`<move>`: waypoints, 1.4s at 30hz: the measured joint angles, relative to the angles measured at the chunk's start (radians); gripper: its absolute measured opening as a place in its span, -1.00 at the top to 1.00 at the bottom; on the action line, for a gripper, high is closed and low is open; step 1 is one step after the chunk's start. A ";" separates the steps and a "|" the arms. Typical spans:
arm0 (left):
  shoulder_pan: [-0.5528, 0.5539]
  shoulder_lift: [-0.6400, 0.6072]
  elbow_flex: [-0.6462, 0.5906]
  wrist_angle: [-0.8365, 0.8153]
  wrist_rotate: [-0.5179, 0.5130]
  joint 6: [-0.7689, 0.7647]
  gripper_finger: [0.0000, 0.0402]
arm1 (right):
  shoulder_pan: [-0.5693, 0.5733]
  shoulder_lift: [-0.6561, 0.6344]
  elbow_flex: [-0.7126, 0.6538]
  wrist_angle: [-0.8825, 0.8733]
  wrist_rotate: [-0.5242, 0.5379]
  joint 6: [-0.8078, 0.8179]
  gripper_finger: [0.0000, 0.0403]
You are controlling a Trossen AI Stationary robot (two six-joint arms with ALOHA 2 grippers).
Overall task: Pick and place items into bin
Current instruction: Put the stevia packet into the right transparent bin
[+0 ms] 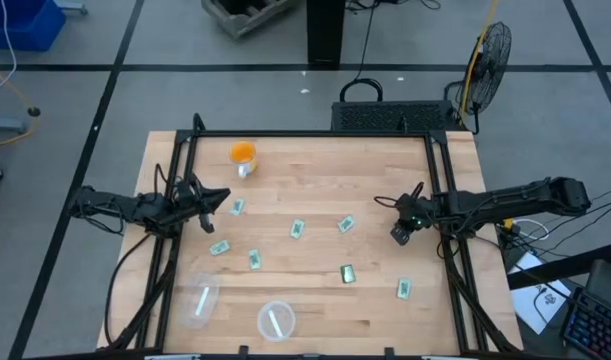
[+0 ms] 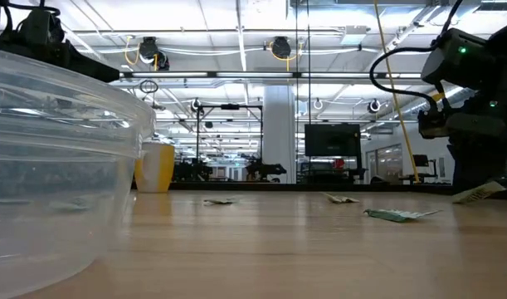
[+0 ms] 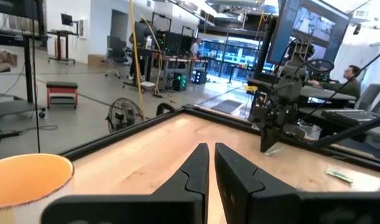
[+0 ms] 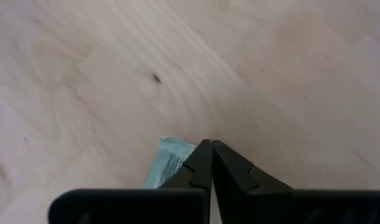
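Pinching packet (image 4: 170, 162) with right gripper (image 4: 210, 144) at table's 3 o'clock, jaws closed on it; next lift, carry toward bin (image 1: 276, 319) at 6. Left gripper (image 3: 211, 149) idle at 9 o'clock, nearly shut, empty.

Wooden table (image 1: 315, 180) with a black frame (image 1: 305, 133) round its edges. Mug with an orange inside sat near the far left corner. Floor fan (image 1: 490, 50) stood off the far right corner, a dark crate (image 1: 390, 116) just behind the far edge. Blue bin (image 1: 20, 22) on the floor, far left. Keyboard (image 1: 590, 325) lay at the near right, off the table. In the left wrist view a person (image 3: 351, 74) sat at a desk beneath a large monitor (image 3: 308, 28); red stool (image 3: 62, 93) stood on the grey floor.
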 joint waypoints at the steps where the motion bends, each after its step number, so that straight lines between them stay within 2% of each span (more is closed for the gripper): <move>1: 0.000 0.000 0.000 0.001 0.000 0.000 0.85 | 0.000 -0.005 0.003 0.007 -0.002 -0.003 1.00; 4: 0.000 0.000 0.000 0.000 0.000 -0.004 0.85 | 0.000 -0.017 0.017 0.059 -0.028 -0.017 1.00; 9: 0.000 0.000 0.000 -0.002 0.000 -0.004 0.85 | 0.017 -0.020 0.026 0.342 -0.165 -0.128 1.00; 14: 0.000 0.000 0.000 -0.005 0.000 -0.003 0.85 | 0.076 0.018 0.026 0.634 -0.189 -0.141 1.00; 19: 0.000 0.000 0.000 -0.005 0.000 -0.003 0.85 | 0.168 0.110 0.031 0.959 -0.191 -0.142 1.00; 21: 0.000 0.000 0.000 -0.005 0.000 -0.003 0.85 | 0.205 0.158 0.066 1.016 -0.191 -0.168 1.00; 23: 0.000 0.000 0.000 -0.005 0.000 -0.003 0.85 | 0.238 0.208 0.142 0.992 -0.191 -0.227 1.00; 28: 0.000 0.000 0.000 0.008 -0.010 -0.004 0.85 | 0.292 0.368 0.401 0.733 -0.188 -0.443 1.00; 30: 0.000 0.000 0.000 0.015 -0.010 -0.004 0.85 | 0.299 0.438 0.485 0.679 -0.166 -0.503 1.00; 34: 0.000 0.000 0.000 0.066 -0.010 -0.004 0.85 | 0.300 0.601 0.611 0.649 -0.166 -0.570 1.00; 36: 0.000 0.000 0.000 0.096 -0.009 -0.001 0.85 | 0.300 0.683 0.672 0.649 -0.211 -0.576 1.00; 38: 0.000 0.000 0.000 0.114 -0.007 0.001 0.85 | 0.309 0.753 0.729 0.655 -0.243 -0.576 1.00; 42: 0.000 0.000 0.000 0.119 -0.008 0.004 0.85 | 0.344 0.858 0.831 0.654 -0.243 -0.612 1.00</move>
